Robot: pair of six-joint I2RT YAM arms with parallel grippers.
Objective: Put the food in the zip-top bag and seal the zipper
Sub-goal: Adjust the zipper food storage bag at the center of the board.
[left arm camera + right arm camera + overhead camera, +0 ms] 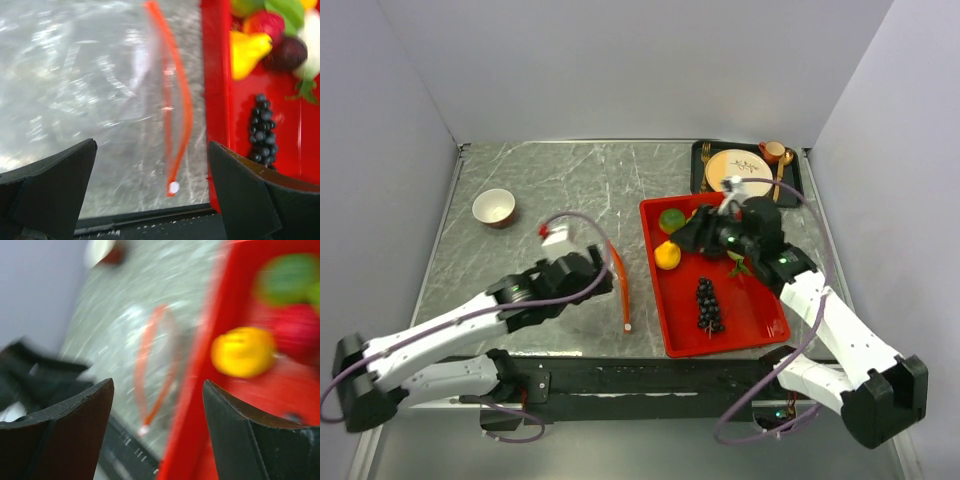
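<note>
— Where's the bag?
— Flat on the table, left of the tray, zipper bowed apart. Its clear film is hard to trace.
— And the food?
— In the tray: grapes, a yellow fruit; the rest is partly hidden under the right gripper.
— Jaws?
— Both wide, empty; left gripper over the bag.
</note>
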